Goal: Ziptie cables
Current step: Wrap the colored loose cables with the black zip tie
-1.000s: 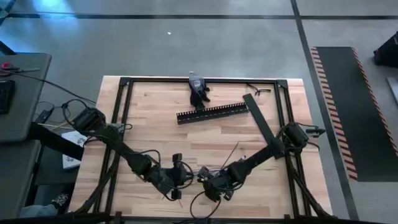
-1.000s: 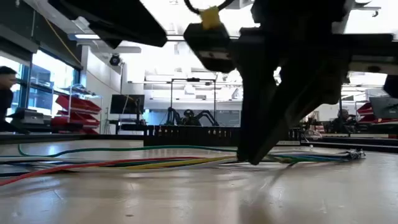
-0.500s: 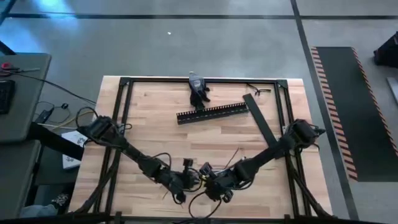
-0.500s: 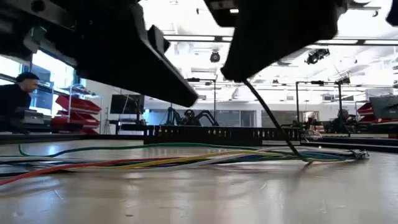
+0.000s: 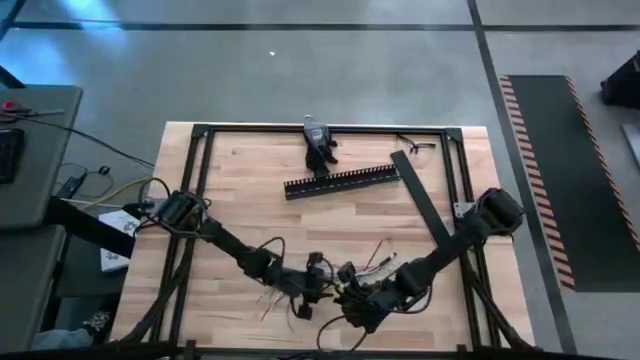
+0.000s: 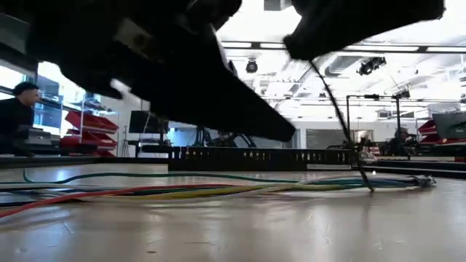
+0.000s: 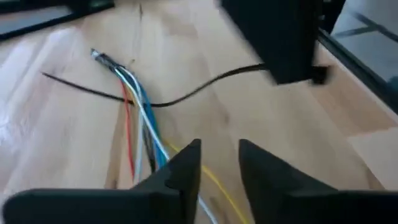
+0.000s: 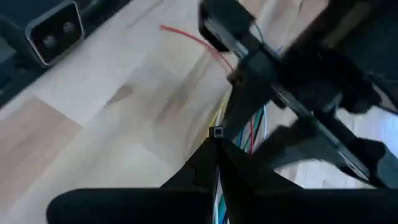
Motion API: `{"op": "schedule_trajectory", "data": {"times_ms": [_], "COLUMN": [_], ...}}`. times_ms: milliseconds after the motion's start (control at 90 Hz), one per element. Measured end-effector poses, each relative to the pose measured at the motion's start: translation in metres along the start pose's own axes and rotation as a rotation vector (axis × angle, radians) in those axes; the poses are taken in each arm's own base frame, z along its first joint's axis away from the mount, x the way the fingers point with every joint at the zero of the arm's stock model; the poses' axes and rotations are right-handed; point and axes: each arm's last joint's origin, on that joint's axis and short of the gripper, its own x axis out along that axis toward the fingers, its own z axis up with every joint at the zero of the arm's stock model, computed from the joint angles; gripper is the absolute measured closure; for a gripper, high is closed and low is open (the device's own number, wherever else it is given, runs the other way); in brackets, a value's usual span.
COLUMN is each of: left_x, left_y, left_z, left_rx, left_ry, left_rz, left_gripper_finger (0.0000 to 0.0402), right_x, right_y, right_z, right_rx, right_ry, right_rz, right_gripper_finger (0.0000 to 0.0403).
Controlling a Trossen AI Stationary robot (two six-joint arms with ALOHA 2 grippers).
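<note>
Since 1.0 s ago both arms shifted rightward along near table edge; left gripper [image 5: 318, 285] now closer to right gripper [image 5: 350, 298]. Left gripper fingers [image 7: 186, 165] parted, nothing between, hovering over cables [image 7: 140, 112]. Right gripper pinched on zip tie [image 8: 216, 132], head at fingertips, thin black tail trailing across table [image 5: 250, 170]. Cables lie loose on wood at near centre, coloured strands fanned. Black duct [image 5: 340, 181] and lid strip [image 5: 417, 201] far side, nearly touching.

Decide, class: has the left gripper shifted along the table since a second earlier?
Yes. In the high view the left gripper now sits farther toward the picture's right, judged against the fixed black duct.
</note>
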Motion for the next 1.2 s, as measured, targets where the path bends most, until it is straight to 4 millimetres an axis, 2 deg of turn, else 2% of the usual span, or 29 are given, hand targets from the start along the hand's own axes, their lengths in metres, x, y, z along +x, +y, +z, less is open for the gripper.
{"op": "schedule_trajectory", "data": {"times_ms": [144,311,500,667,978,1200], "left_x": [0.001,0.003,0.011,0.018,0.019,0.018], "left_y": [0.005,0.011,0.009,0.003,0.0,-0.003], "left_z": [0.005,0.009,0.006,0.011,0.015,0.015], "left_rx": [0.046,0.052,0.082,0.08,0.079,0.081], "left_ry": [-0.037,-0.081,-0.163,-0.208,-0.213,-0.214], "left_rz": [0.005,0.008,-0.041,-0.059,-0.05,-0.051], "left_gripper_finger": [0.0232,0.0229,0.0246,0.0265,0.0338,0.0369], "right_x": [-0.008,-0.009,-0.011,-0.012,-0.015,-0.018], "right_y": [0.005,0.009,0.01,0.011,0.018,0.023], "right_z": [0.002,0.001,0.004,0.004,0.003,0.002], "right_rx": [0.012,0.032,0.028,0.033,0.035,0.042], "right_ry": [-0.029,-0.031,-0.053,-0.051,-0.042,-0.032], "right_rz": [-0.041,-0.071,-0.115,-0.123,-0.131,-0.143], "right_gripper_finger": [0.0403,0.0403,0.0403,0.0403,0.0403,0.0403]}}
